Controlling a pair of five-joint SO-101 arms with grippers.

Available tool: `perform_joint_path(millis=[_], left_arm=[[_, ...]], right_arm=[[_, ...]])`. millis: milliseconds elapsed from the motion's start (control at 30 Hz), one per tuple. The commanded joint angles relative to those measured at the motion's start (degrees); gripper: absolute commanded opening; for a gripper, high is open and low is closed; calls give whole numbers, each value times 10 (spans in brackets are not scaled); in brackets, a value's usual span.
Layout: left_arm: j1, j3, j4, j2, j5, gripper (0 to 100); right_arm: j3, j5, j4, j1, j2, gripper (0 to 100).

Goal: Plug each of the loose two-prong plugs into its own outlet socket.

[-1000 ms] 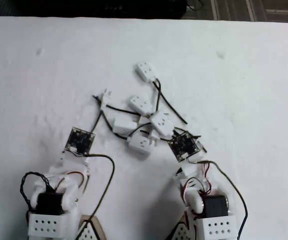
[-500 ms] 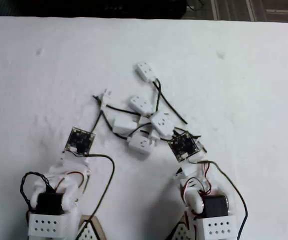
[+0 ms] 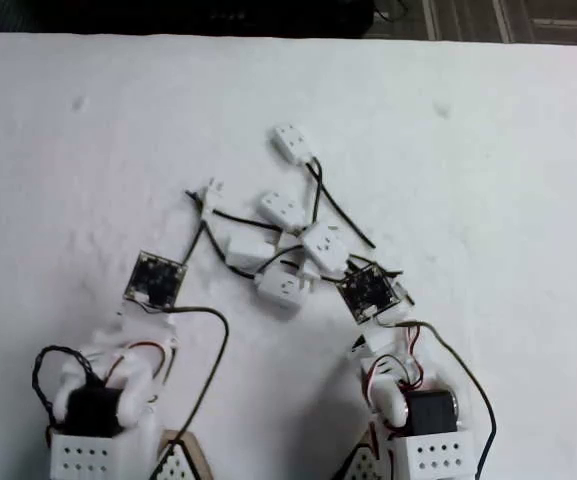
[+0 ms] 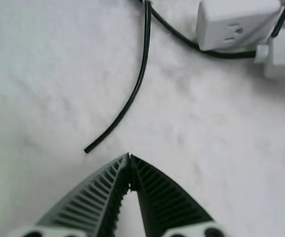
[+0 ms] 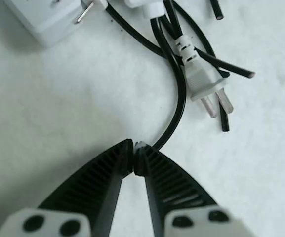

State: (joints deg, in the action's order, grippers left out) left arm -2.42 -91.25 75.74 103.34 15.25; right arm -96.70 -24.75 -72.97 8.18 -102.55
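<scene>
Left wrist view: ribbed grey left tool (image 4: 129, 160) pinched empty; right tool (image 5: 134, 150) likewise; boxy white socket (image 4: 236, 22).

Five white sockets (image 3: 291, 143) (image 3: 283, 210) (image 3: 325, 245) (image 3: 280, 288) (image 3: 248, 250) are counted on the bench (image 3: 488, 150). At least three loose plugs (image 3: 208, 193) (image 5: 204, 81) are made out. The black cords (image 3: 333, 205) are tangled, so their number cannot be told. Two arms (image 3: 93, 420) (image 3: 418, 420) are seen.
</scene>
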Motion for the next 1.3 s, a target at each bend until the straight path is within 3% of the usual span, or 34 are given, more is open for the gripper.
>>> perform_joint_path(millis=[0,333,500,567,733,933,1267], left_arm=[[0,91,9,0,3,24],[4,222,-52,1,11,27],[4,260,-50,1,181,24],[0,263,-50,0,212,24],[0,271,-51,-1,213,24],[0,310,-51,-9,211,28],[4,491,-11,-346,216,64]], right_arm=[[-2,4,3,-2,-5,19],[1,0,4,-11,-6,20],[46,0,-8,-58,-6,19],[68,0,-6,-58,-6,19],[155,-33,2,-59,-5,18],[234,-4,-37,-15,15,18],[243,67,65,20,244,19]])
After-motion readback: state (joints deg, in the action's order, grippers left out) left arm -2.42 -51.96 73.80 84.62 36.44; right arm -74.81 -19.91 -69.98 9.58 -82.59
